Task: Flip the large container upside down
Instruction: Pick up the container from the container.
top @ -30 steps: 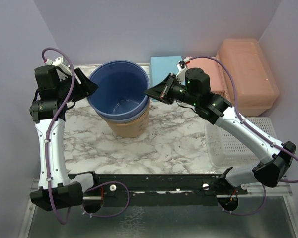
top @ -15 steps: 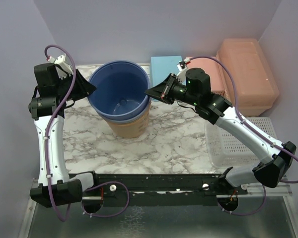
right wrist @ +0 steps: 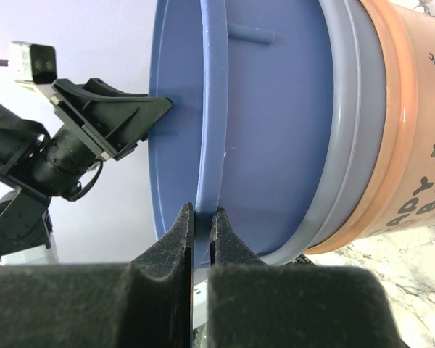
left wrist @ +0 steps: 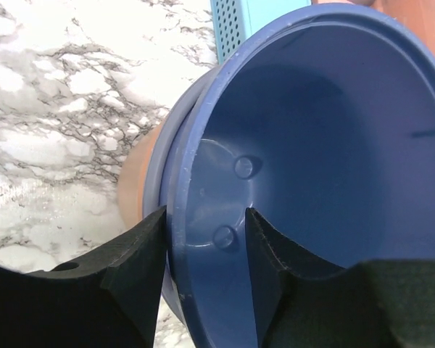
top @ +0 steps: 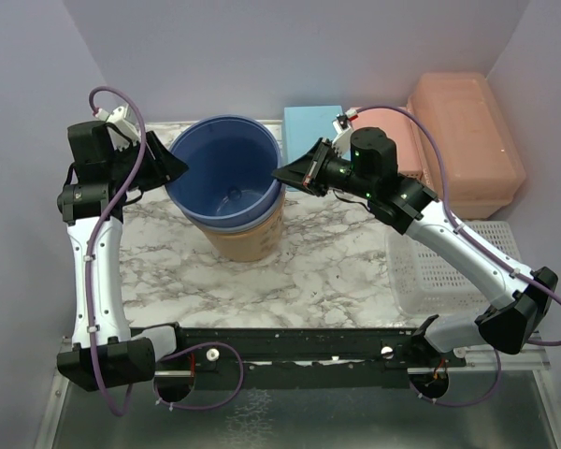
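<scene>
A peach-orange lidded box stands upright at the back right; neither gripper touches it. The large container, a blue bucket (top: 226, 173), sits nested in a round orange bucket (top: 248, 238) at centre-left. My left gripper (top: 173, 166) is open with its fingers straddling the blue bucket's left rim, one outside and one inside, as the left wrist view (left wrist: 205, 225) shows. My right gripper (top: 280, 174) is shut on the blue bucket's right rim, seen in the right wrist view (right wrist: 202, 214).
A light-blue box (top: 310, 131) stands behind the buckets. A pink container (top: 397, 140) sits between it and the peach box, partly behind my right arm. A white perforated basket (top: 449, 271) lies at the right front. Purple walls close in the back and sides.
My left gripper has shifted slightly right, farther over the blue bucket's rim. The right arm and the buckets have not visibly moved.
</scene>
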Robot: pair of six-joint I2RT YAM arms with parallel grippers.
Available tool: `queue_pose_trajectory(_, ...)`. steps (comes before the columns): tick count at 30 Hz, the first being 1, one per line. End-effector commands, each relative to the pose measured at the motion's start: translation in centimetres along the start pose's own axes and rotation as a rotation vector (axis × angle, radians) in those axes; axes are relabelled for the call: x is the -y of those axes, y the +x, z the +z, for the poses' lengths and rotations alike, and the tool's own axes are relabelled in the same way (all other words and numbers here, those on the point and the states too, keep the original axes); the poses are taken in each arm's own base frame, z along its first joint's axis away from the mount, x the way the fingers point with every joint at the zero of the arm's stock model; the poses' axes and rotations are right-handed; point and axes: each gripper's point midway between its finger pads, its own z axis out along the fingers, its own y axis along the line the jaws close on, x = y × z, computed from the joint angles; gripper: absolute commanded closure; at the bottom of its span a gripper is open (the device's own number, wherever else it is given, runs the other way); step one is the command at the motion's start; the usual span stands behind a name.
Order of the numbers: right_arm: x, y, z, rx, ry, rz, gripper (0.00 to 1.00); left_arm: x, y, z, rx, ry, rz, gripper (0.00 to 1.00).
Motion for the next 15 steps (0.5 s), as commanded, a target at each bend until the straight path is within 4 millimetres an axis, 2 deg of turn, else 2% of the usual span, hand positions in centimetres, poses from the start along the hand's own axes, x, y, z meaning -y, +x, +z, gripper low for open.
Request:
queue_pose_trajectory(1,-7.1,-2.1,-2.5,0.057,-0.232,-0.062,0.99,-0.3,1.7,1.0,-0.063,0.033,-0.005,0.54)
queue_pose_trajectory(6,-7.1,-2.3,-2.4,0.059,-0.234,-0.06,0.99,0.1,1.5,0.6,-0.059,0.043,0.012,0.55)
queue_pose_trajectory(12,-7.1,-2.2,-2.2,0.05,-0.237,-0.063,0.99,1.1,0.7,0.0,-0.04,0.072,0.023,0.87)
queue_pose_trajectory(15,-6.9,-2.1,-2.2,0.048,-0.231,-0.068,0.97,1.6,-0.1,-0.4,-0.01,0.071,0.025,0.98)
